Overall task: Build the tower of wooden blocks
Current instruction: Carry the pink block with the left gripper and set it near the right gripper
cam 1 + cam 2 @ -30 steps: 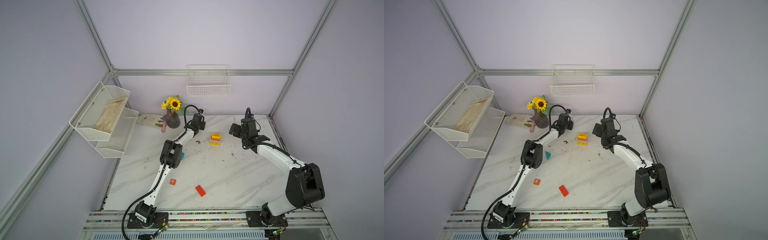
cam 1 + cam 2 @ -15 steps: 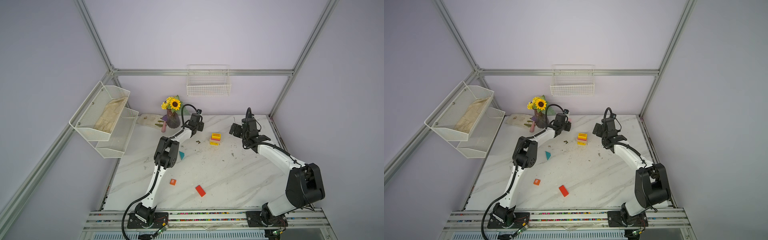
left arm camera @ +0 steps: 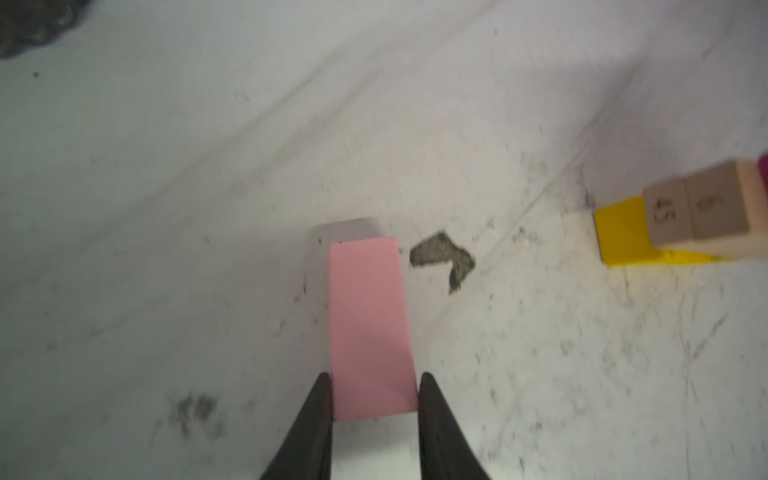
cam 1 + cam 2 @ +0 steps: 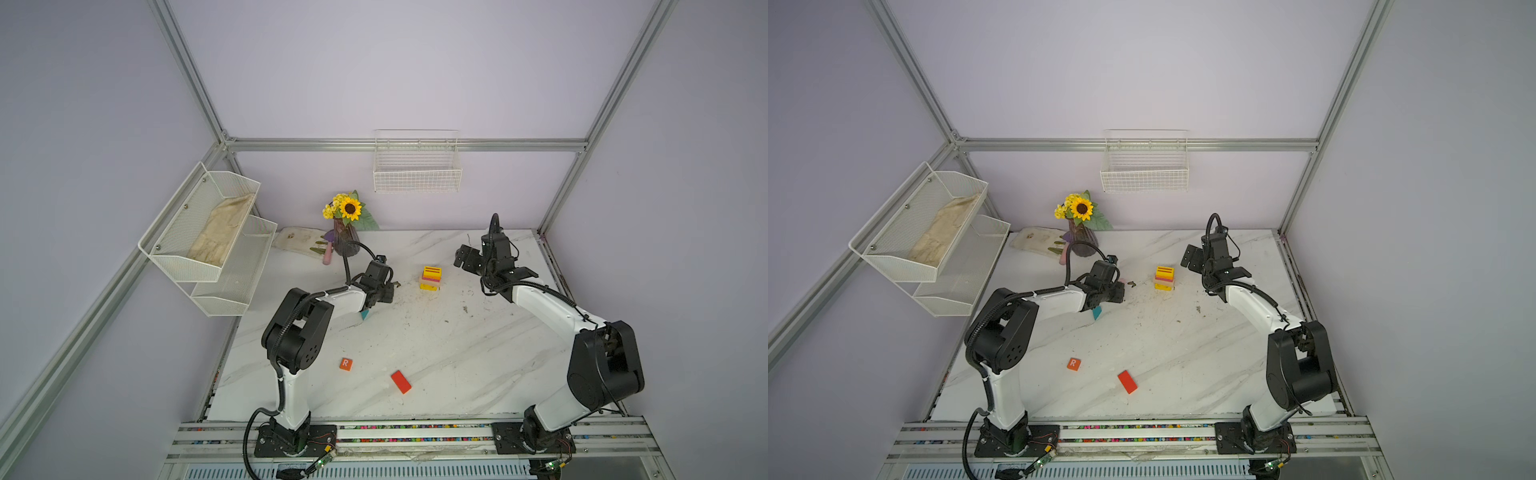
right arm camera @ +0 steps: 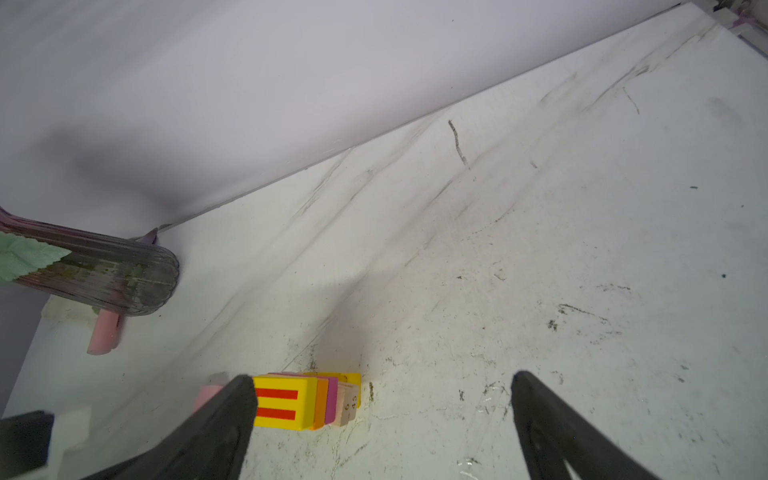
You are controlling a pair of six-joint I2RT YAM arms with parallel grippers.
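Robot lab test cell. Aluminium frame (image 4: 311, 144) boxes in plain lilac panels (image 4: 374, 62) and a scuffed marble tabletop (image 4: 457, 353). Left arm (image 4: 297, 332) and right arm (image 4: 602, 365) stand bolted to a front rail (image 4: 415, 434).

A: The arms?
B: Left arm (image 4: 345, 298) and right arm (image 4: 540, 301): white, with bulky black joints (image 4: 299, 332) and black ribbed cables (image 4: 346, 259).
A: Pincers?
B: Left pincer (image 3: 375, 378), right pincer (image 5: 382, 378): black tapering fingers (image 3: 307, 428).

The left claw (image 4: 388, 291) draws back from beside the vase (image 4: 345, 243) toward the front of the surface (image 4: 436, 353) and now sits left of the tower (image 4: 431, 277). Its arm's elbow (image 4: 297, 332) swings out leftward and frontward, and the forearm (image 4: 347, 300) now covers part of the teal triangle (image 4: 365, 314)
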